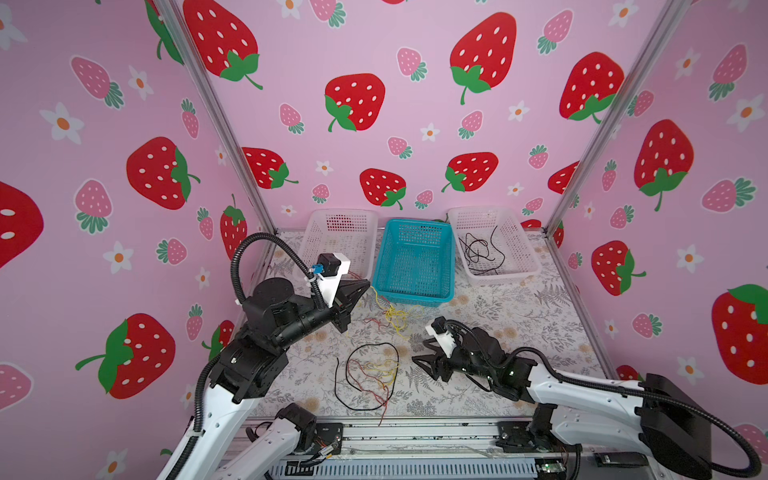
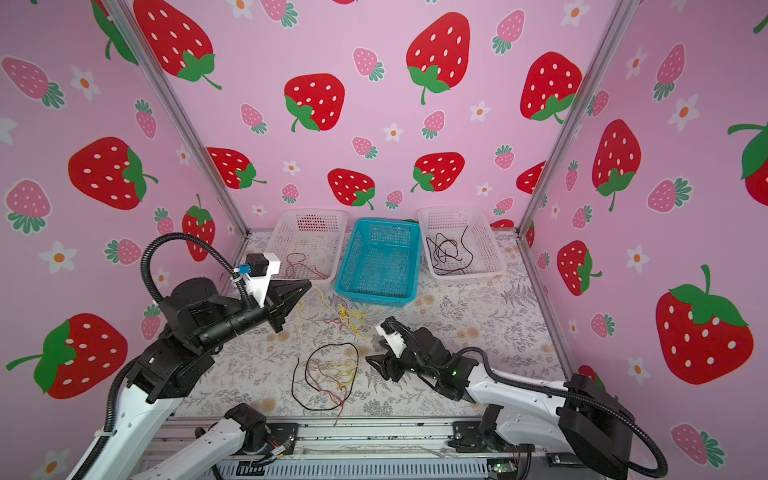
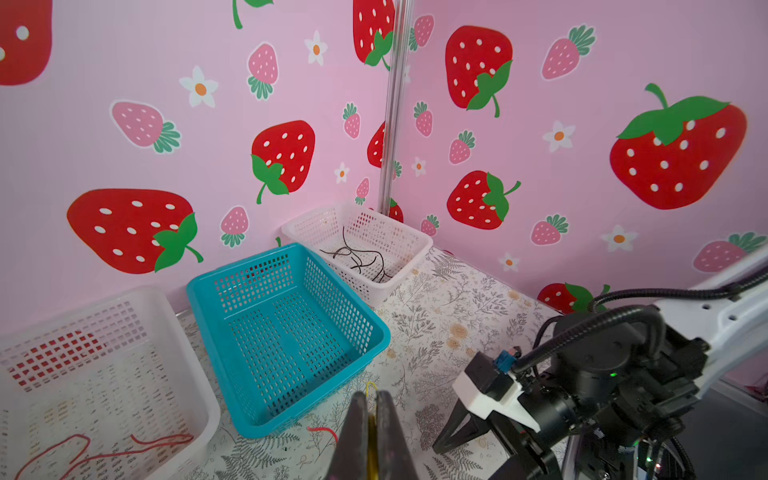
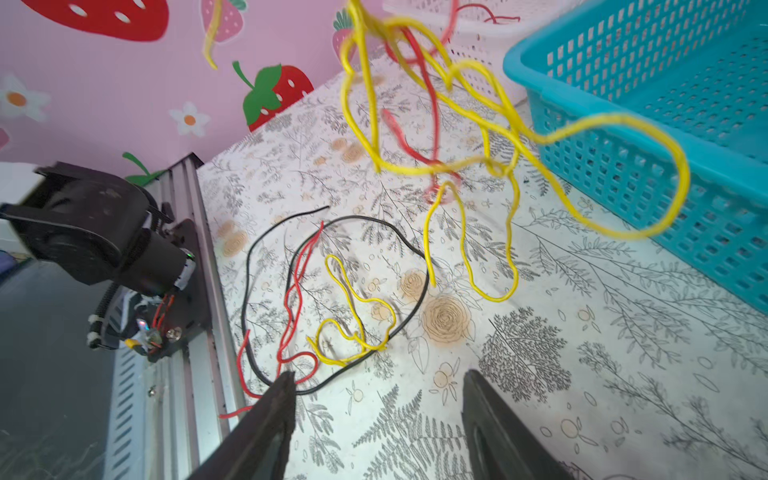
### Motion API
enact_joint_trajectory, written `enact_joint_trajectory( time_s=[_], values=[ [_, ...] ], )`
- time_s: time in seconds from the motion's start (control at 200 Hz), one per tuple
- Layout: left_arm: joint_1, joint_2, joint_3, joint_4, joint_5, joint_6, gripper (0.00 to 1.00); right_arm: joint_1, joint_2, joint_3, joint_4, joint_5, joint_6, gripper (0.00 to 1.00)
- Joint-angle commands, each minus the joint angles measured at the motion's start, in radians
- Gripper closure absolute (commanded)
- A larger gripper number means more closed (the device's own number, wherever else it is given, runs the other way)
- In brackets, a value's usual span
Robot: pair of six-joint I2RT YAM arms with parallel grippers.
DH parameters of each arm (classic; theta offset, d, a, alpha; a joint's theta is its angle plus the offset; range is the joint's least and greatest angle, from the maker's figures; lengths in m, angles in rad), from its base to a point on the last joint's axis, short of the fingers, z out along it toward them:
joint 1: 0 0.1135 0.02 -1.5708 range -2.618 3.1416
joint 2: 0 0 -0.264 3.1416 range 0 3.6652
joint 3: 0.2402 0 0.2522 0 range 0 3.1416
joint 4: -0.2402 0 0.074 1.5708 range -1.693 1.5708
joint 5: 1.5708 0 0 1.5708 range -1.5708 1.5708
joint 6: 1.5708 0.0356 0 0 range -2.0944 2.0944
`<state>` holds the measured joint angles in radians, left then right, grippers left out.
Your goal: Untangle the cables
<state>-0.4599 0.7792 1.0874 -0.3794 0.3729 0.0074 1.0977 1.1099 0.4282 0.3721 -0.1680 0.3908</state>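
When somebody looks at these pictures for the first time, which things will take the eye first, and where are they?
The pink strawberry walls surround everything. At the back, a blue basket stands between two white baskets. In front of it, the left hand holds up a tangle of yellow and red cables, and more cables lie looped near the table's front edge.
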Motion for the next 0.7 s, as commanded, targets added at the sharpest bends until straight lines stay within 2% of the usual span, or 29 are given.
enact_joint_trajectory(
  time_s=[0.0, 0.105, 0.195, 0.235, 0.3, 0.4, 0.595, 0.695],
  values=[
    [-0.003, -0.004, -0.030, 0.094, -0.015, -0.034, 1.00, 0.018, 0.006, -0.030, 0.111, -0.060, 0.091, 0.34],
    [-0.009, -0.006, -0.050, 0.120, -0.023, -0.056, 1.00, 0.034, 0.037, -0.031, 0.164, 0.015, 0.110, 0.35],
    [-0.017, -0.013, -0.060, 0.119, -0.024, -0.069, 1.00, 0.029, 0.044, -0.018, 0.114, 0.200, 0.120, 0.37],
    [-0.020, -0.018, -0.070, 0.117, -0.027, -0.070, 1.00, 0.022, 0.046, -0.025, 0.113, 0.242, 0.118, 0.37],
    [-0.023, -0.032, -0.090, 0.121, -0.041, -0.075, 1.00, 0.016, 0.071, -0.023, 0.113, 0.216, 0.079, 0.40],
    [-0.025, -0.047, -0.122, 0.126, -0.055, -0.068, 1.00, 0.028, 0.137, -0.021, 0.143, 0.067, 0.081, 0.46],
    [-0.024, -0.084, -0.169, 0.191, -0.215, -0.004, 1.00, 0.132, 0.196, -0.065, 0.257, 0.100, 0.156, 0.41],
    [-0.024, -0.100, -0.196, 0.240, -0.282, 0.029, 1.00, 0.146, 0.251, -0.036, 0.237, 0.157, 0.186, 0.42]
  ],
)
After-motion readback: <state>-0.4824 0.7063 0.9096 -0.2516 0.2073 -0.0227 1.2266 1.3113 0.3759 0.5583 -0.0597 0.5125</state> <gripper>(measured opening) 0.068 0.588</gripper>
